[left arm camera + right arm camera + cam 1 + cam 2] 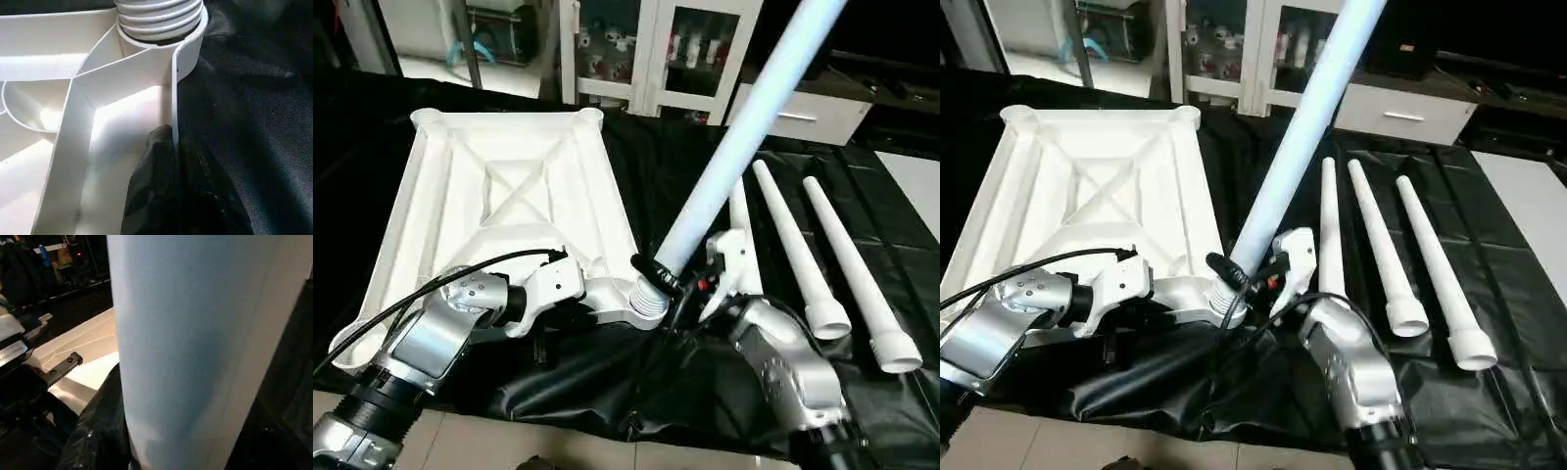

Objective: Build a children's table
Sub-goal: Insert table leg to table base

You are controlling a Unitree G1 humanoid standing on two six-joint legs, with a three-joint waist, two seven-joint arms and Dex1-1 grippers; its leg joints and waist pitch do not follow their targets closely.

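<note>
1. Black sheet (607,392) covers the work area, bottom and right of frame.
2. White table top (499,196) lies upside down w/ X ribs up, left-centre of frame.
3. One long white leg (744,127) stands tilted, from near corner socket (649,297) at centre up to top right; its ribbed end sits in the socket.
4. Three more legs (1386,250) lie side by side, right of frame.
5. Right gripper (658,275) is closed around the tilted leg, low down near the socket.
6. Left gripper (168,161) pinches the top's rim; black finger (156,181) inside the rim.
</note>
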